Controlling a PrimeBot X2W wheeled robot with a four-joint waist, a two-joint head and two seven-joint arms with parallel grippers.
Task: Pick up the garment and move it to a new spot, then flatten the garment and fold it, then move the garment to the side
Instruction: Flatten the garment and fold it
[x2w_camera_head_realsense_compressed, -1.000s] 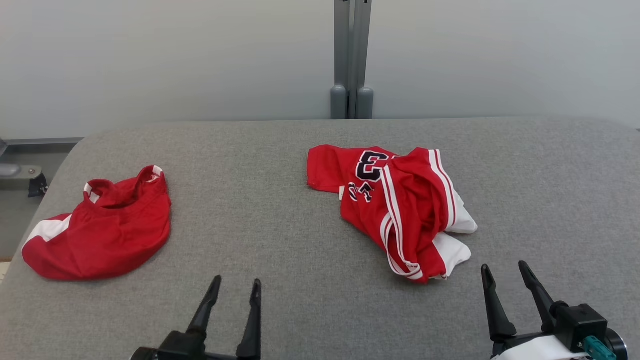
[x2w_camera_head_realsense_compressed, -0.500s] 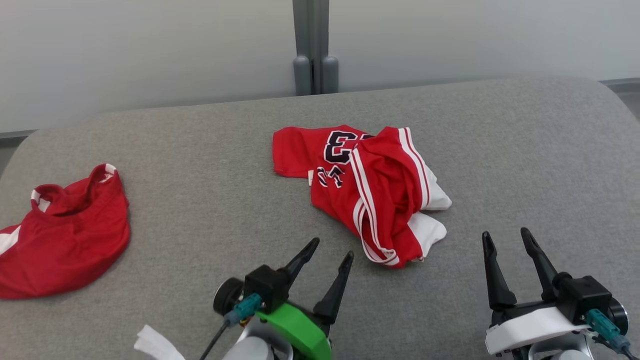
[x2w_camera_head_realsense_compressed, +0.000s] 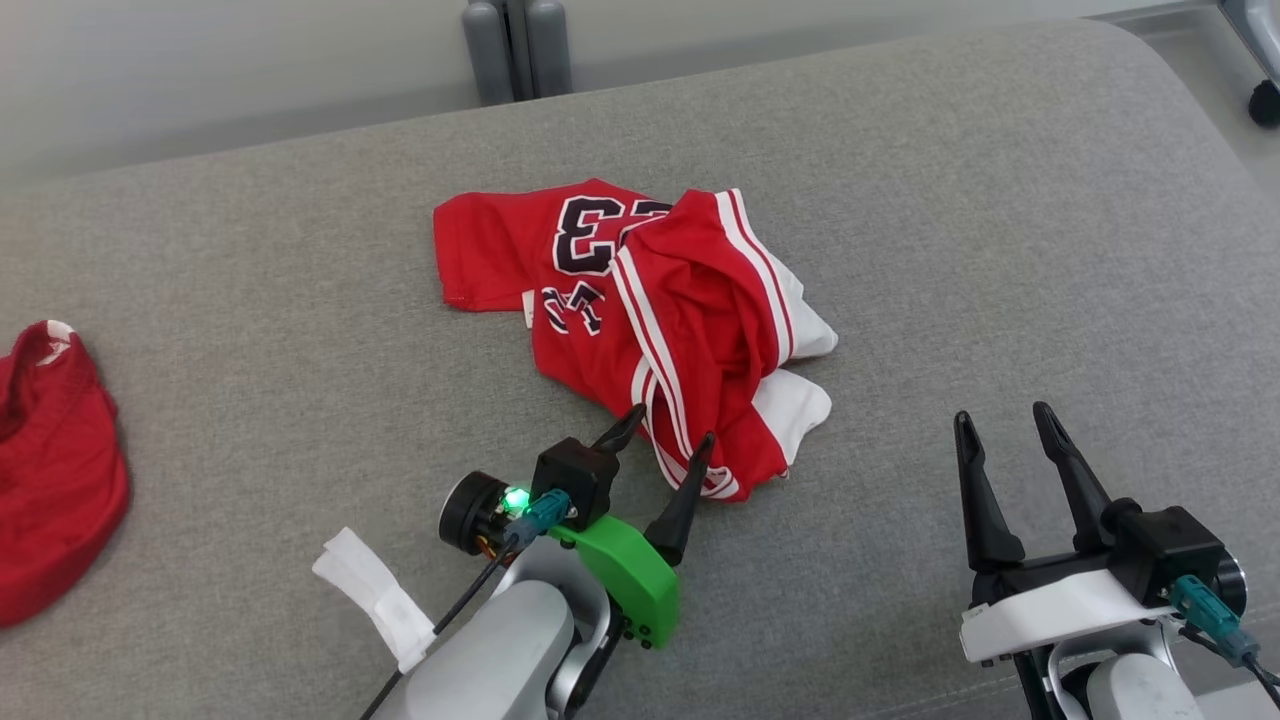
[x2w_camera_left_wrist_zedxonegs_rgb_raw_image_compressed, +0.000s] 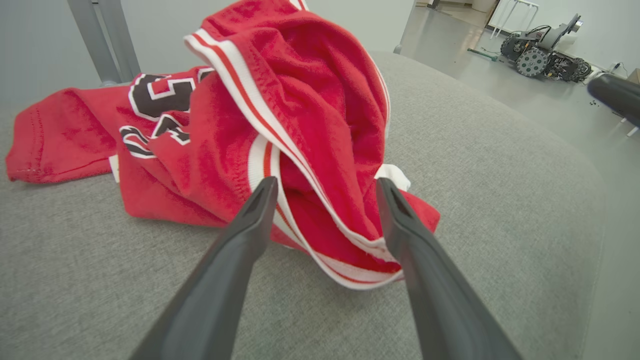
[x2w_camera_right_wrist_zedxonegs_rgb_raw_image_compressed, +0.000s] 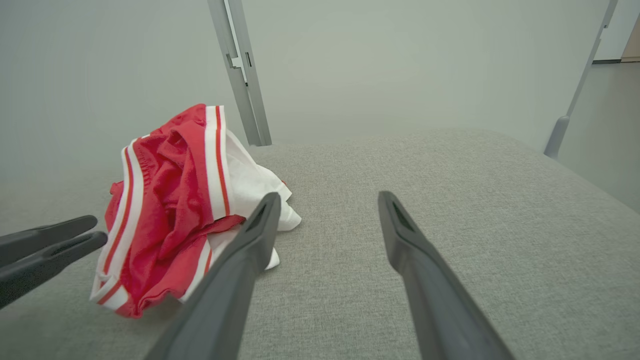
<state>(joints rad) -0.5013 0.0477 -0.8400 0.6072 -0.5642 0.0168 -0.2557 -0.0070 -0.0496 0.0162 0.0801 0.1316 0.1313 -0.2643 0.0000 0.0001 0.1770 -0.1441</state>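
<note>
Head view: the crumpled red garment (x2w_camera_head_realsense_compressed: 660, 320) lies near the middle of the grey surface (x2w_camera_head_realsense_compressed: 300, 300), its dark number towards 11 o'clock. The left end effector (x2w_camera_head_realsense_compressed: 674, 423), spread wide and holding nothing, points its tips at the garment's 6 o'clock hem, flanking the striped edge. The right end effector (x2w_camera_head_realsense_compressed: 1002, 413) stands open and empty at the garment's 4 o'clock, apart from it. Another red cloth (x2w_camera_head_realsense_compressed: 50, 480) lies far off at 9 o'clock.

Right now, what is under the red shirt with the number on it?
The red jersey lies crumpled on the gray table. White fabric pokes out beneath its folds; anything else is covered.
</note>
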